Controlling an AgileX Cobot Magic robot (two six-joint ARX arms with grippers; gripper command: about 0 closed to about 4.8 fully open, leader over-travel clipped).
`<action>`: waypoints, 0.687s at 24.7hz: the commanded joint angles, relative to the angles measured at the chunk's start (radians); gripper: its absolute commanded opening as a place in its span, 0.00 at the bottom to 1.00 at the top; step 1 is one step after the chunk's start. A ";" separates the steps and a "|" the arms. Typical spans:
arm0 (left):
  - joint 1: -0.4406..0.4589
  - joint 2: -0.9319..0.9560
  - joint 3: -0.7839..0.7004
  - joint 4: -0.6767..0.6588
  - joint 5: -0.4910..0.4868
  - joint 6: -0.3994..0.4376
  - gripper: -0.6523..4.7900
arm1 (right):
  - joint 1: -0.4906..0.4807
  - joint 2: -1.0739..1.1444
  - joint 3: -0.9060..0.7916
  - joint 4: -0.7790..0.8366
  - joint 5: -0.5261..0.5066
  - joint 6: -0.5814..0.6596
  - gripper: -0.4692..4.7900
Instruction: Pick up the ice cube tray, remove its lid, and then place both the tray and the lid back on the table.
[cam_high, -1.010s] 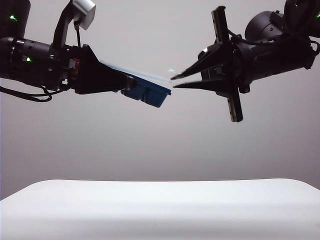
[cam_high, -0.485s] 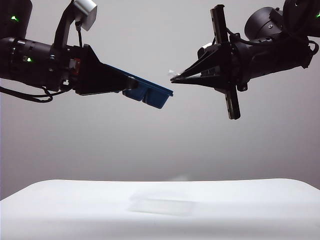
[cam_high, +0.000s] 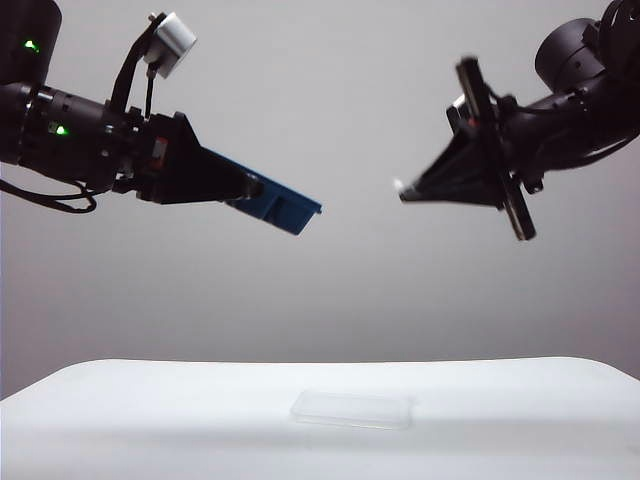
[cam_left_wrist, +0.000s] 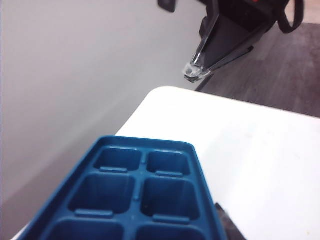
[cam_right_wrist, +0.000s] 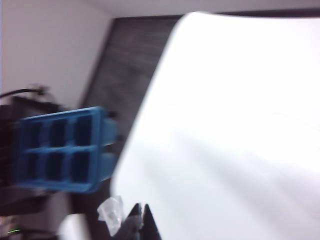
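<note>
L gripper (cam_high: 235, 187) holds the tray (cam_high: 285, 207) by one end, high above the table (cam_high: 120, 420), tray uncovered w/ open cups showing (cam_left_wrist: 140, 195). Lid (cam_high: 352, 409) lies flat on the table, directly below the gap btwn the two grippers. R gripper (cam_high: 402, 190) also well above the table, apart from the tray, jaws closed; a small clear scrap sits at its tip (cam_right_wrist: 111, 212), can't tell what it is.

Left gripper (cam_high: 250, 188) holds ice cube tray (cam_high: 285, 206) aloft; lid (cam_high: 352, 409) on table (cam_high: 120, 420).
</note>
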 joint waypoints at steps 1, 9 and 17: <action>-0.001 0.007 0.002 -0.051 0.088 0.109 0.47 | 0.008 -0.008 0.002 -0.028 0.077 -0.076 0.08; 0.068 0.180 0.001 -0.065 0.221 0.262 0.53 | 0.011 -0.008 0.002 -0.032 0.066 -0.081 0.08; 0.322 0.333 0.003 0.006 0.345 0.257 0.53 | 0.010 -0.007 0.001 -0.031 0.059 -0.101 0.08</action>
